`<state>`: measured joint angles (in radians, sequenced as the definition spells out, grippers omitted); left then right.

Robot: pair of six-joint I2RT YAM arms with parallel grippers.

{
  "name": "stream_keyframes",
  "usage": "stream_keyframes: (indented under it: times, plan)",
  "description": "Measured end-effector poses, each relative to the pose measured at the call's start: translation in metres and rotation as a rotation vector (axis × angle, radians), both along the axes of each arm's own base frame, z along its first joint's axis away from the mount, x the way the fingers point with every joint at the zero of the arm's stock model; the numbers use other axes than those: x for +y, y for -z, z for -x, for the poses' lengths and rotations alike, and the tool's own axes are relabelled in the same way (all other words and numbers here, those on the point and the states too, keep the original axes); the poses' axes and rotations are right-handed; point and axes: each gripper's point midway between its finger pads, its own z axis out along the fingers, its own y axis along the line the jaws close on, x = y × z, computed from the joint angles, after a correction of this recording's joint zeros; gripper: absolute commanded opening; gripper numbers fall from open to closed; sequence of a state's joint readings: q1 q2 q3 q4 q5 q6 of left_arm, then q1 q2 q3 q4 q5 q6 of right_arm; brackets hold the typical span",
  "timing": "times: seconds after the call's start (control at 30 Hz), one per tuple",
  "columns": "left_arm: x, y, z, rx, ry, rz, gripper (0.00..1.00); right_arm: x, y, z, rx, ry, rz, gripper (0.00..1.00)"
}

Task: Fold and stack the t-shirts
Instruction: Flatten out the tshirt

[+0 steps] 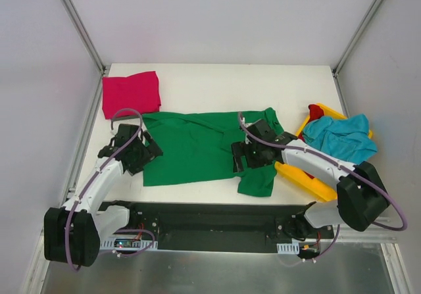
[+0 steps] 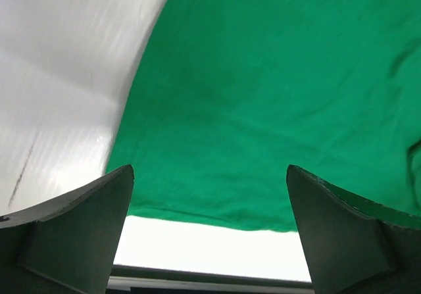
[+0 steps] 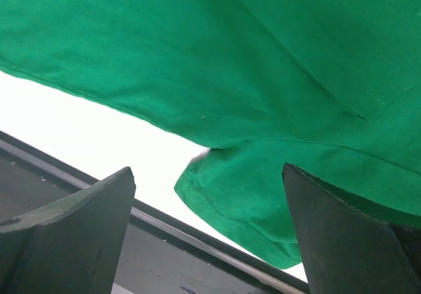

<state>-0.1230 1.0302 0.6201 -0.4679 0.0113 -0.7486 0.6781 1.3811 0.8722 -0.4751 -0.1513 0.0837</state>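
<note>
At centre frame the green t-shirt (image 1: 197, 150) lay spread on the white bench (image 1: 217, 90), the left pincer (image 2: 209, 175) and right pincer (image 3: 209, 175) both wide open and empty over its edges, which probably wanted gripping evenly at both ends before folding.

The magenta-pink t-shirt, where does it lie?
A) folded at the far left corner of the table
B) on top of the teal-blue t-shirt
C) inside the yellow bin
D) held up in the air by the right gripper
A: the magenta-pink t-shirt lies folded flat at the far left corner of the table, far from the yellow bin on the right.
</note>
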Motion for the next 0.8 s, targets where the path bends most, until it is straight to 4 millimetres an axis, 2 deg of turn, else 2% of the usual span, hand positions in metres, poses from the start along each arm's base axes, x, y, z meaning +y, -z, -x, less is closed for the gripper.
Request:
stream_keyframes:
  times: [0.13, 0.3, 0.6, 0.67, 0.8]
  plan:
    - [-0.008, 0.015, 0.013, 0.058, 0.028, 0.039, 0.99, -0.003, 0.014, 0.0, 0.023, 0.02, 0.036, 0.96]
    - [-0.02, 0.024, 0.005, 0.124, 0.061, 0.085, 0.99, -0.002, 0.046, -0.01, 0.06, 0.029, 0.133, 0.96]
    - [-0.021, 0.042, -0.028, 0.196, 0.074, 0.068, 0.99, 0.044, 0.045, -0.05, 0.009, 0.005, 0.12, 0.96]
    - [-0.018, 0.041, -0.038, 0.192, 0.06, 0.068, 0.99, 0.054, 0.045, -0.055, -0.004, -0.01, 0.122, 0.96]
    - [-0.004, 0.041, -0.055, 0.191, 0.013, 0.055, 0.99, 0.062, 0.044, -0.058, -0.014, -0.032, 0.129, 0.96]
